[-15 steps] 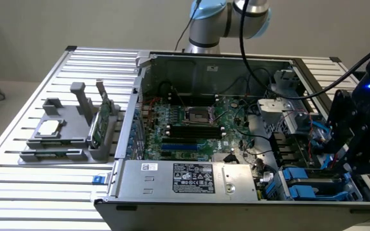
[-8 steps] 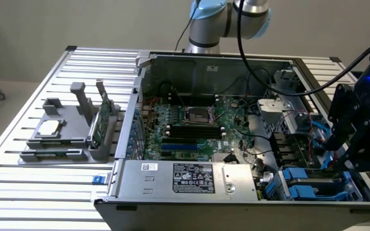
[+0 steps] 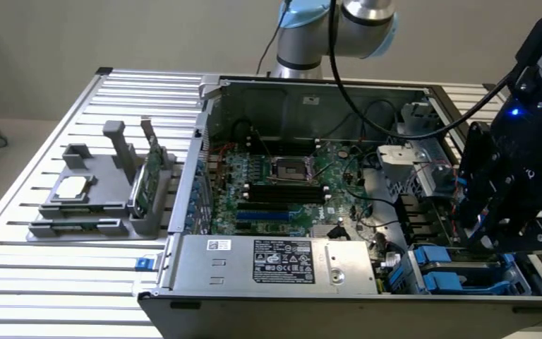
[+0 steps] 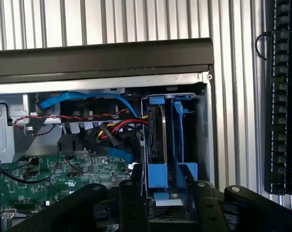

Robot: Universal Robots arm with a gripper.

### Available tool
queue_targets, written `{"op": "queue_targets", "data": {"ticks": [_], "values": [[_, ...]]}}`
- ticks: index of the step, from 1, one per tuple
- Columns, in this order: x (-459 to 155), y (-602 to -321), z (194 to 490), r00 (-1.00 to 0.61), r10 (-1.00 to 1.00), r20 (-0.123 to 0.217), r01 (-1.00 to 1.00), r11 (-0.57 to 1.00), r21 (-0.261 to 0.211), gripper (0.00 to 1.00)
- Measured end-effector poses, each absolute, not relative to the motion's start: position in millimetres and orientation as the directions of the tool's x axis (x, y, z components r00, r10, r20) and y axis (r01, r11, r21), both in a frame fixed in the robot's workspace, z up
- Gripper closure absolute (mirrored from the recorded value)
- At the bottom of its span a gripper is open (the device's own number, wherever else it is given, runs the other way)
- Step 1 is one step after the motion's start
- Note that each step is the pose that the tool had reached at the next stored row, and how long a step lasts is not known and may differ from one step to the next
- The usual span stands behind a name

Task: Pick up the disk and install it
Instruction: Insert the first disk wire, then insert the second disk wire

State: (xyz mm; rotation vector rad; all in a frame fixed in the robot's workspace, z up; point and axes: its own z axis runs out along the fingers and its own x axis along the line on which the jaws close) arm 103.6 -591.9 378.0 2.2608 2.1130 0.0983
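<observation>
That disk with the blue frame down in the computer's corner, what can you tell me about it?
The disk stands on edge in the drive bay at the corner of the open computer case. In the wrist view it shows as a thin dark slab with a metallic edge, held by a bright blue plastic carrier with tabs at both ends. A second blue carrier stands beside it. Red and blue cables run close by. The gripper hangs just above, its black fingers either side of the carrier's end; whether they touch is unclear.

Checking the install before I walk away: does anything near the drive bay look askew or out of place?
Nothing stands out. The disk stands upright in the blue bay at the computer case corner, with the gripper right above it; the cables beside it look undisturbed.
</observation>
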Motion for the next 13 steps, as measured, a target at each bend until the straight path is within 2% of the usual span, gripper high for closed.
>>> {"op": "queue_targets", "data": {"ticks": [13], "values": [[101.4, -591.9, 378.0, 0.067, 0.998, 0.015, 0.995, -0.068, 0.077, 0.58]]}}
